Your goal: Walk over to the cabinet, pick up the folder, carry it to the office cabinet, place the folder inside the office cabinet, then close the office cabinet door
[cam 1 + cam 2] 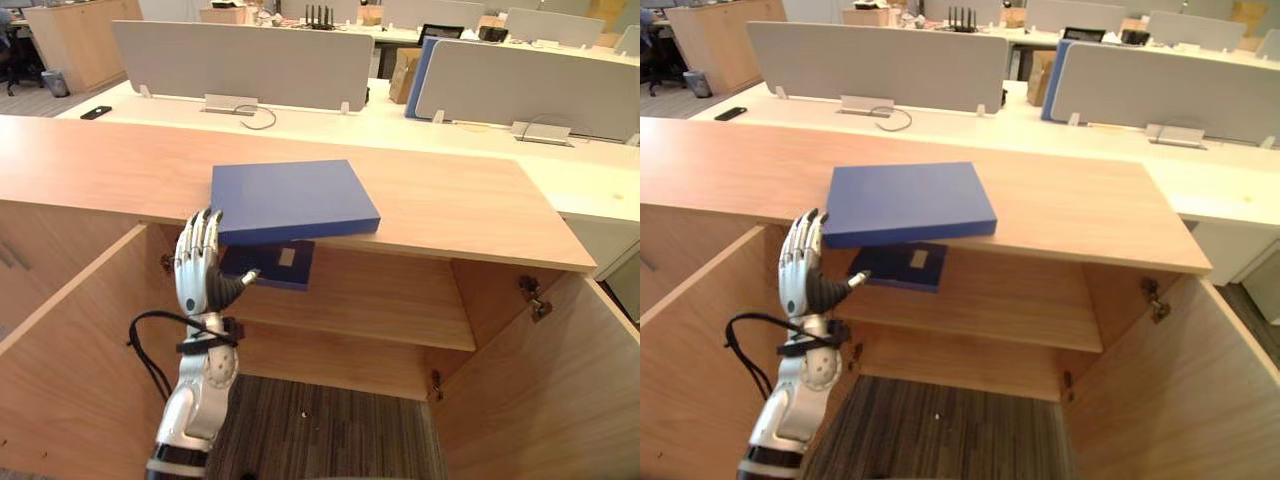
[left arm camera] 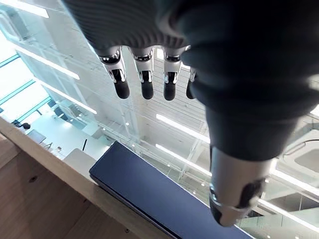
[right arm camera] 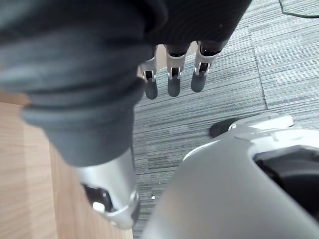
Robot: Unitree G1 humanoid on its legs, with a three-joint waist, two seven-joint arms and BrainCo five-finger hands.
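A blue folder (image 1: 290, 198) lies flat on the wooden cabinet top (image 1: 450, 200), its near edge jutting out past the front lip. My left hand (image 1: 198, 270) is raised just below the folder's front left corner, open with fingers straight and thumb out, apart from the folder. In the left wrist view the folder (image 2: 159, 196) shows from below, beyond the straight fingers (image 2: 144, 82). A second, darker blue folder (image 1: 275, 265) lies on the shelf inside the open cabinet. My right hand (image 3: 173, 82) hangs open over the carpet.
Both cabinet doors stand open, the left door (image 1: 70, 370) and the right door (image 1: 540, 390) flanking my arm. Behind the cabinet is a white desk with grey partitions (image 1: 240, 65) and a black phone (image 1: 96, 112). Grey carpet (image 1: 320, 430) lies below.
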